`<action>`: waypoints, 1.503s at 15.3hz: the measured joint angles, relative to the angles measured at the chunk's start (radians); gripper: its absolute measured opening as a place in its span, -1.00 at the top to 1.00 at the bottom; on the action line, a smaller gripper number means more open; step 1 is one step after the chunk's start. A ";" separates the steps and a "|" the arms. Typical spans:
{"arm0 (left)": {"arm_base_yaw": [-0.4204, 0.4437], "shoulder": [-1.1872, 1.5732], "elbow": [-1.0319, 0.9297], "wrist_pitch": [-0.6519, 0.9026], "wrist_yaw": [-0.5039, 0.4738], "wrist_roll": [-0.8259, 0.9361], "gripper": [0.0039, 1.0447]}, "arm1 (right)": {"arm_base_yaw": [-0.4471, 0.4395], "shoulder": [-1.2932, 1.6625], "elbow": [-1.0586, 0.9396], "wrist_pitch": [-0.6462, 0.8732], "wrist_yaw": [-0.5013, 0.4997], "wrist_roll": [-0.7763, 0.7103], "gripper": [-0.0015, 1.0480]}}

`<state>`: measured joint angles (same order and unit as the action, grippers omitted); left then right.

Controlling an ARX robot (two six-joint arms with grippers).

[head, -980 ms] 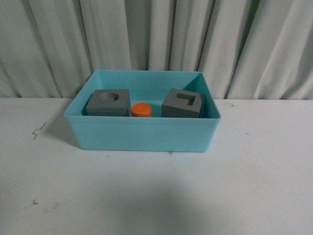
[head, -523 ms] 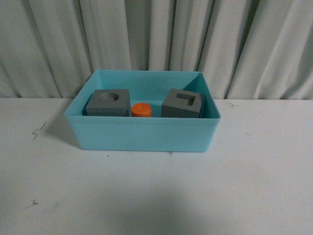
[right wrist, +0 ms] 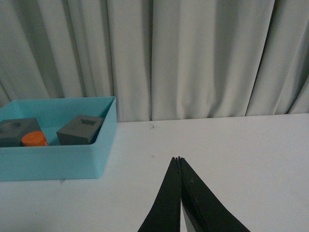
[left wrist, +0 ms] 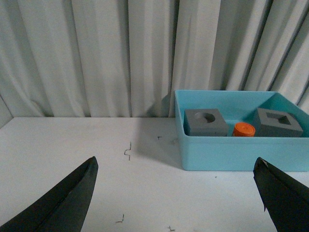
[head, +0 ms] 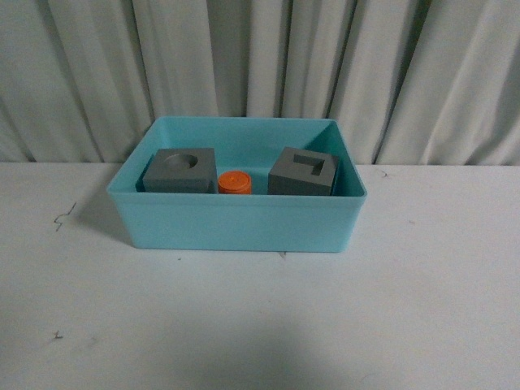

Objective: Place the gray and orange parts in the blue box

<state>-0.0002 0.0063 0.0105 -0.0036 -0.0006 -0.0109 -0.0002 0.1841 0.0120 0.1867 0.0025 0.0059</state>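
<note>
The blue box (head: 236, 219) stands on the white table near the curtain. Inside it sit the gray cube with a round recess (head: 180, 171), the orange cylinder (head: 234, 182) and the gray cube with a rectangular hole (head: 303, 171). The box also shows in the left wrist view (left wrist: 241, 152) with both cubes (left wrist: 206, 122) (left wrist: 280, 123) and the cylinder (left wrist: 244, 129), and in the right wrist view (right wrist: 53, 162). My left gripper (left wrist: 176, 166) is open and empty, well back from the box. My right gripper (right wrist: 179, 158) is shut and empty over bare table, off to the box's side. Neither arm shows in the front view.
A white pleated curtain (head: 260, 65) hangs close behind the box. Small dark marks lie on the tabletop (head: 63, 216) (left wrist: 128, 151).
</note>
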 joint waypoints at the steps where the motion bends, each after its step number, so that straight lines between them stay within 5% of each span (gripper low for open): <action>1: 0.000 0.000 0.000 0.000 0.000 0.000 -0.88 | 0.000 -0.014 0.000 -0.017 0.000 0.000 0.96; 3: 0.000 0.000 0.000 0.000 -0.001 0.000 -0.88 | 0.000 -0.177 0.000 -0.187 -0.002 0.000 0.97; 9: 0.000 0.000 0.000 0.000 0.000 0.000 -0.88 | 0.000 -0.182 0.000 -0.190 -0.002 -0.003 0.96; 17: 0.000 0.000 0.000 0.000 0.000 0.000 -0.88 | 0.000 -0.182 0.000 -0.190 -0.002 -0.003 -0.91; 23: 0.000 0.000 0.000 0.000 0.000 0.000 -0.88 | 0.000 -0.182 0.000 -0.190 -0.002 -0.003 -0.87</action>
<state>-0.0002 0.0063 0.0105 -0.0032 -0.0006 -0.0109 -0.0002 0.0025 0.0124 -0.0036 0.0010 0.0029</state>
